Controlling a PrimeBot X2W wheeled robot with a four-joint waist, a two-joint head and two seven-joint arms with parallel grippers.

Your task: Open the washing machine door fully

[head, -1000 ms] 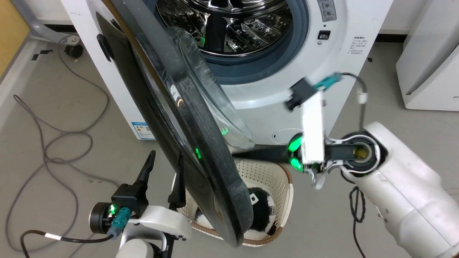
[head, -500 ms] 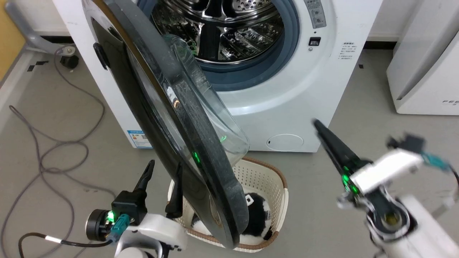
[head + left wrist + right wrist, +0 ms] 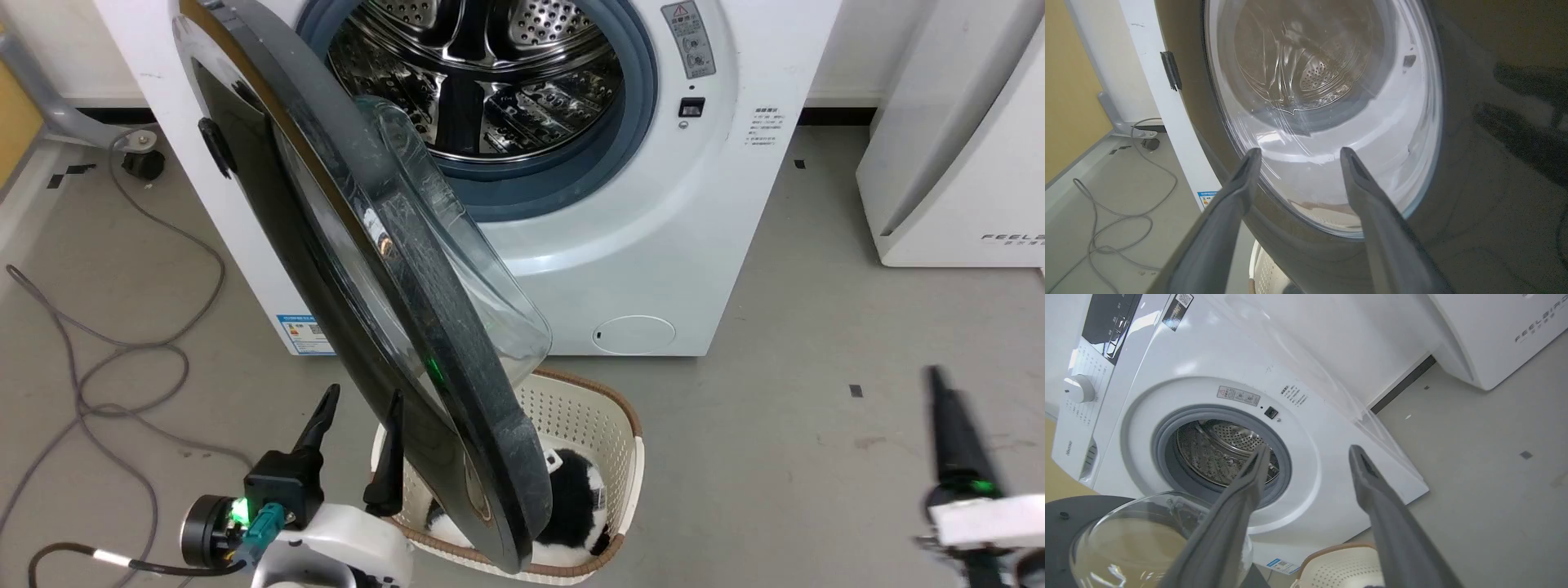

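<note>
Left gripper (image 3: 363,396) and right gripper (image 3: 1309,448) hold jaws parted.

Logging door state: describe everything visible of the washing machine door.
The washing machine door is a large round disc, glossy black outside, with a matt dark rim and a bulging clear glass bowl inside. It stands partly open, about edge-on to the head camera, hinged on the left of the washing machine. The left gripper, jaws open, sits by its outer face; contact cannot be told.

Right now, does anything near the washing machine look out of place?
A laundry basket sits right below the washing machine door, which hangs over it; contact cannot be told. Loose cables sprawl on the floor at left.
</note>
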